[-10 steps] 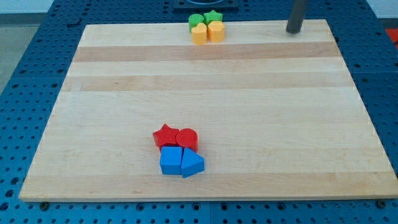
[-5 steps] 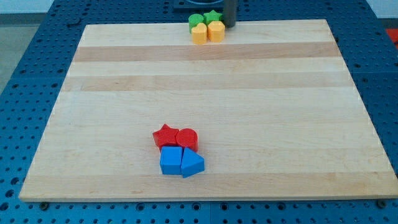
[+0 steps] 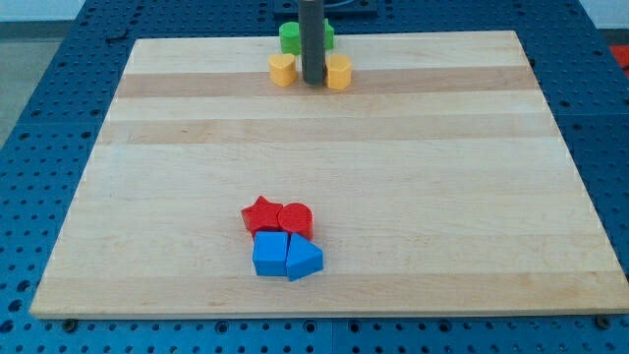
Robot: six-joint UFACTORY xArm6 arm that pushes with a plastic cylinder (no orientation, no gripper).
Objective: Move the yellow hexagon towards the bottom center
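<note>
In the camera view, my tip (image 3: pixel 313 82) stands on the wooden board (image 3: pixel 324 236) near its top edge, and everything else is placed from it here. My tip is a bare rod end with nothing to clamp or let go; it holds nothing and stands between two yellow blocks. The yellow hexagon (image 3: pixel 339 72) lies just beside my tip on the view's right, so close that I cannot tell whether they touch. It is a squat block with no clear long axis, and which way its corners point cannot be made out at this size. The other yellow block (image 3: pixel 283 70) lies near my tip on the view's left, with a small gap of board between them; its shape is unclear. Just above my tip, partly hidden behind the rod, sit a green block (image 3: pixel 290 38) on the left and a sliver of another green block (image 3: pixel 329 36) on the right. Well below my tip, towards the view's bottom, a red star (image 3: pixel 260 214) and a red round block (image 3: pixel 296 218) sit side by side, with a blue cube (image 3: pixel 270 254) and a blue wedge-like block (image 3: pixel 304 259) touching just under them. No writing or label can be read on any block.
</note>
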